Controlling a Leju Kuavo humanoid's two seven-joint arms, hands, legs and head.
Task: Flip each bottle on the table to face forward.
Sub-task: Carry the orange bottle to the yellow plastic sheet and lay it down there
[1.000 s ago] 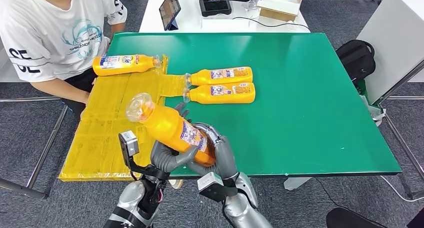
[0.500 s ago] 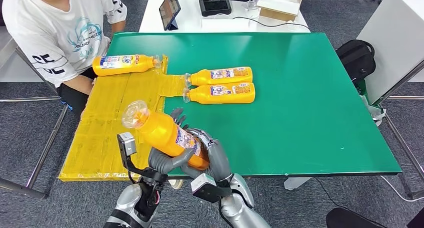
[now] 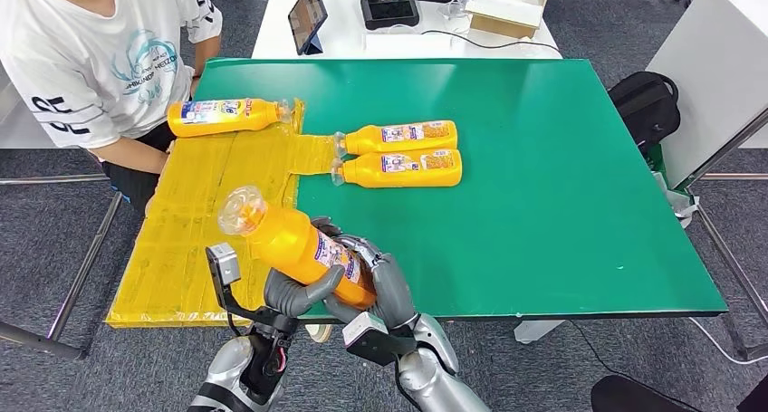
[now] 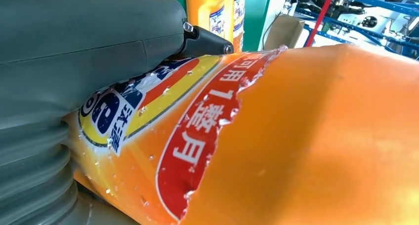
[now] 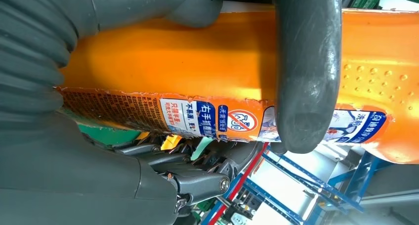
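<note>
The robot has an orange bottle (image 3: 303, 244) lifted off the table, gripped in both hands at the near edge, with its clear cap (image 3: 241, 206) pointing up and away to the robot's left. The left hand (image 3: 299, 290) cups the lower body from beneath, fingers curled around it; the right hand (image 3: 376, 276) wraps the base end from the other side, and its wrist view shows a thick thumb (image 5: 307, 67) pressed across the orange plastic just above the torn edge of the label. So both hands are closed on the one bottle, neither spread. Compared with a second ago the whole bundle has drifted a little toward the robot's left and nearer its body, and the bottle has tipped so the cap sits lower and further left; the label side now seems turned a touch more away from the head camera. I take that as the turning of the bottle going on in the air, not yet finished, since it has not been set down. Two more bottles (image 3: 396, 137) (image 3: 398, 168) lie side by side on the green table (image 3: 561, 158), labels up, where they were before, and a fourth (image 3: 226, 116) lies on the yellow taped sheet (image 3: 195, 222) near the seated person (image 3: 100, 59), also unmoved. The person has shifted slightly in the chair. The held bottle looks to be the one in hand for the flip; the fourth may yet need checking.
</note>
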